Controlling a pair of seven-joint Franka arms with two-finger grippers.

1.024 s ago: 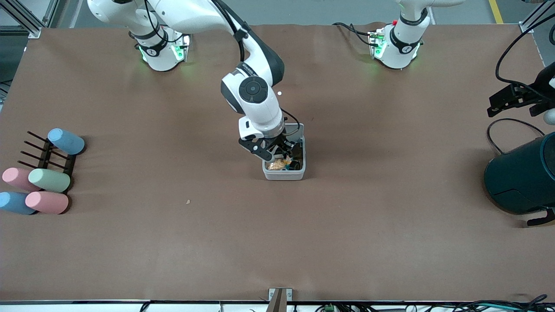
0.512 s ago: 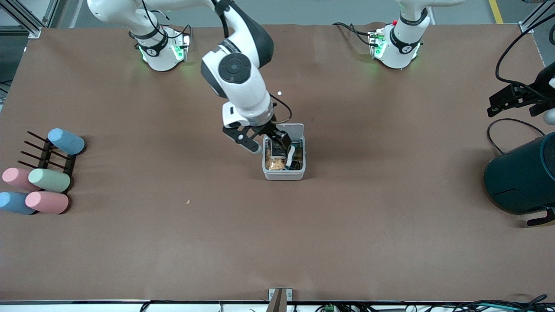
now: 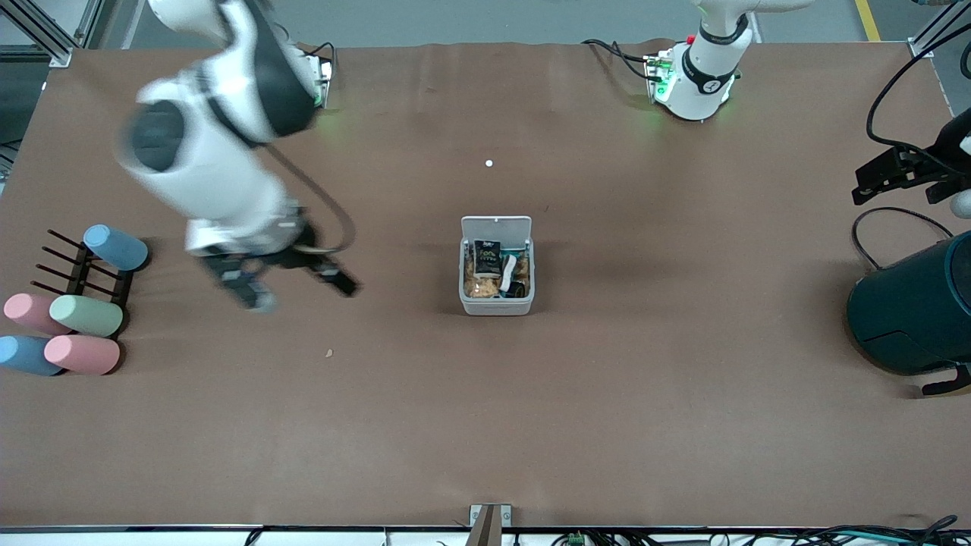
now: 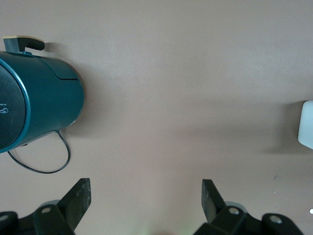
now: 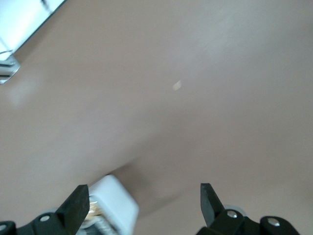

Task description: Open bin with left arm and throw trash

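Observation:
The pale-grey tray (image 3: 497, 305) stands mid-table. Inside lie the black snack wrapper (image 3: 486, 255), the whitish strip (image 3: 507, 267) and the black tape ring (image 3: 517, 289), on top of tan scraps. My right gripper (image 3: 297, 294) is open and empty, blurred, over bare table between the tray and the right arm's end. Its wrist view shows open fingers (image 5: 78, 201) and a corner of the tray (image 5: 117, 200). My left gripper (image 3: 868, 182) waits open over the left arm's end; its wrist view shows the tray's edge (image 4: 307, 125).
A large dark teal bin (image 3: 910, 307) lies at the left arm's end, also in the left wrist view (image 4: 39, 100), with a cable beside it. Several pastel cylinders (image 3: 85, 315) and a black rack (image 3: 76, 265) sit at the right arm's end. A small crumb (image 3: 329, 353) lies on the table.
My right gripper rose out of the tray and swung fast toward the right arm's end, empty. The trash stays in the tray. The left arm has not moved.

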